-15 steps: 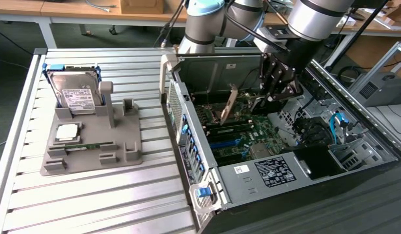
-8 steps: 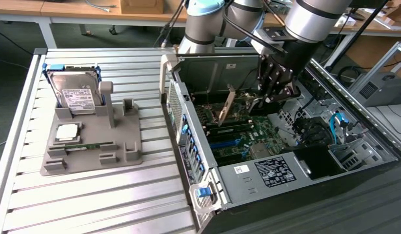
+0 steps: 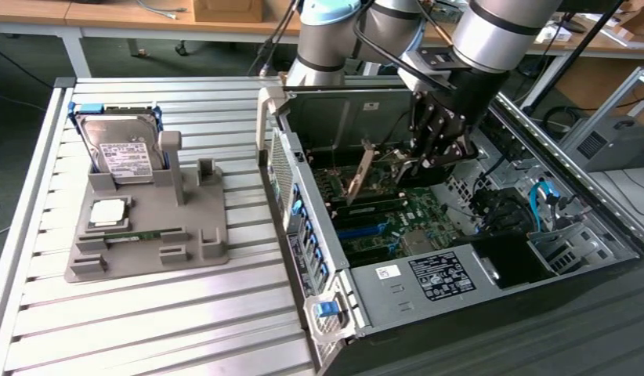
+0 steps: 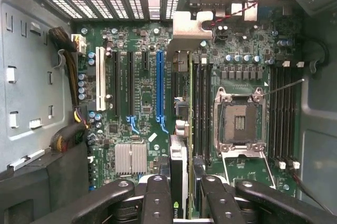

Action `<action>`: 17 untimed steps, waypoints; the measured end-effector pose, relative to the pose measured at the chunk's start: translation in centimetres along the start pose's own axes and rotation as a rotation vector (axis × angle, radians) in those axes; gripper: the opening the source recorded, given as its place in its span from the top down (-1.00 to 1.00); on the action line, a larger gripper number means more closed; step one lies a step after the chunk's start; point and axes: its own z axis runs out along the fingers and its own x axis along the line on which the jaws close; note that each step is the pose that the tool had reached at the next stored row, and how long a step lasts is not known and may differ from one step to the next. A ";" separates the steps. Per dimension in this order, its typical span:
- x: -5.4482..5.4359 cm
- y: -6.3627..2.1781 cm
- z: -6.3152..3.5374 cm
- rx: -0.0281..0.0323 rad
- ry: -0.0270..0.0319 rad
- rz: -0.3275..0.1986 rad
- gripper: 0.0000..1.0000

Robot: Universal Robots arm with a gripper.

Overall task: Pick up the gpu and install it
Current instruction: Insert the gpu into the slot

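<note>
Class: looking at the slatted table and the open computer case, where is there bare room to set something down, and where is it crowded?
Bare slats lie on the table in front of the grey holder. Crowded: inside the case, where the gripper holds the gpu over the motherboard.

A robotics lab: a ribbed aluminium tabletop (image 3: 144, 313) carries an open black desktop computer case (image 3: 573, 258), wooden workbenches (image 3: 124, 16) behind.

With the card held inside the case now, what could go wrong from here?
1. The thin tan-brown gpu card hangs tilted in the black claw above the green motherboard; it may meet the long blue slot crooked.
2. The card's edge could strike neighbouring black slots or the empty silver processor socket.
</note>
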 end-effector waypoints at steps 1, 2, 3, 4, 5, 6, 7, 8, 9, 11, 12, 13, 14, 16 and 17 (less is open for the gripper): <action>0.0 0.07 0.03 0.0000 0.0001 0.000 0.47; 0.0 0.16 0.08 0.0000 0.0000 0.000 0.47; 0.0 0.28 0.13 0.0000 0.0000 0.000 0.47; 0.0 0.37 0.17 0.0000 0.0000 0.000 0.47; 0.0 0.44 0.20 0.0000 0.0000 0.000 0.47; 0.0 0.52 0.24 0.0000 -0.0001 0.000 0.47; 0.0 0.59 0.28 0.0000 -0.0001 0.000 0.47; 0.0 0.67 0.33 0.0000 -0.0001 0.000 0.47; 0.0 0.73 0.37 0.0000 -0.0001 0.000 0.47; 0.0 0.83 0.46 0.0000 0.0000 0.000 0.47; 0.0 0.88 0.51 0.0000 -0.0001 0.000 0.47; 0.0 0.93 0.55 0.0000 -0.0001 0.000 0.47; 0.0 1.00 0.63 0.0000 -0.0001 0.000 0.47; 0.1 1.10 0.71 0.0000 -0.0001 0.000 0.47; 0.1 1.16 0.74 0.0000 0.0000 0.000 0.47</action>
